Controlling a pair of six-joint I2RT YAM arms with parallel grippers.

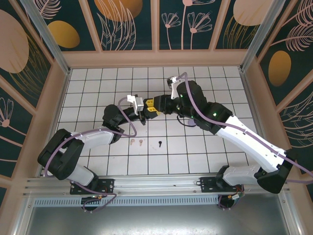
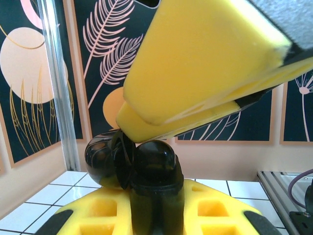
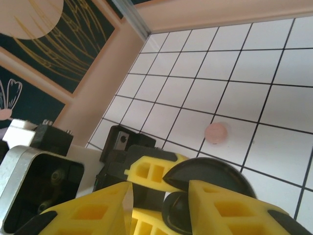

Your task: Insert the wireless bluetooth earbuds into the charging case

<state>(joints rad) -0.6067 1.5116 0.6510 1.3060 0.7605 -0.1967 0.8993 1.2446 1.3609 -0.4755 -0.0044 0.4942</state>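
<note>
In the left wrist view my left gripper (image 2: 155, 213) is shut on a black charging case (image 2: 154, 164), held upright with its lid (image 2: 103, 156) swung open to the left. My right gripper (image 3: 159, 190) is partly shut, and its yellow fingers (image 2: 195, 63) are right at the case's lid. Seen from above, the left gripper (image 1: 142, 111) and right gripper (image 1: 153, 108) meet over the middle of the floor. A black earbud (image 1: 160, 143) and two pink earbuds (image 1: 132, 143) lie on the tiles in front of them. The case's cavity is hidden.
A small round pink object (image 3: 215, 133) lies on the tiles beyond the grippers. Patterned walls and metal posts (image 2: 58, 98) enclose the white tiled floor (image 1: 215, 88). Purple cables loop off both arms.
</note>
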